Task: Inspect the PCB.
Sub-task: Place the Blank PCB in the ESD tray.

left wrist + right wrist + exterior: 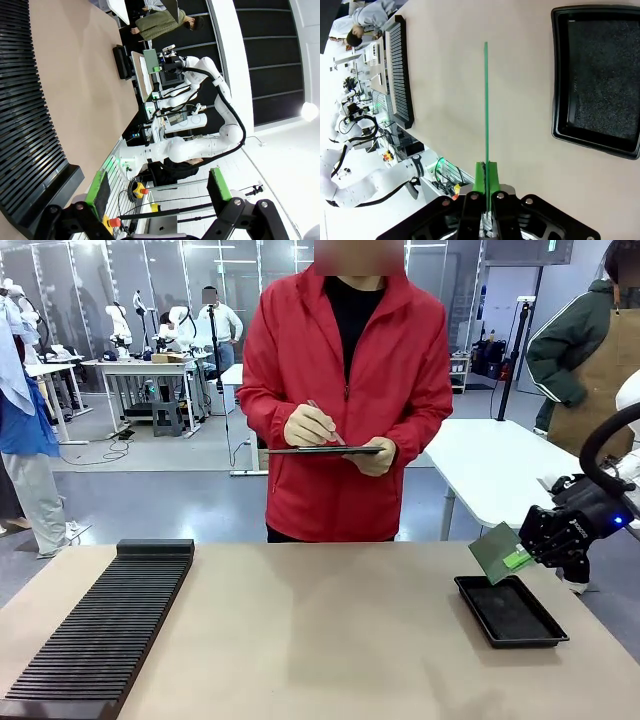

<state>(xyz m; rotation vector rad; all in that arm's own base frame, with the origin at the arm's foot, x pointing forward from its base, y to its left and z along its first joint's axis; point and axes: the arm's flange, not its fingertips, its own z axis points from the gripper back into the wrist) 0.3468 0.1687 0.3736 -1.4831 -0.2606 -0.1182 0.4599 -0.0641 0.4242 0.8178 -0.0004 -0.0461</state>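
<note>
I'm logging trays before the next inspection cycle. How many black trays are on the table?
2. A long ribbed tray lies at the table's left edge; a shallow tray sits at the right, below the PCB held by the right end effector.

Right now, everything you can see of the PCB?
The PCB is a thin, flat green rectangular board with a paler grey-green face toward the front camera. It is held in the air, tilted, above the far-left corner of the black tray, touching neither tray nor table. The right gripper is shut on one edge, its green pads pinching it. In the right wrist view it appears edge-on as a thin green line.
</note>
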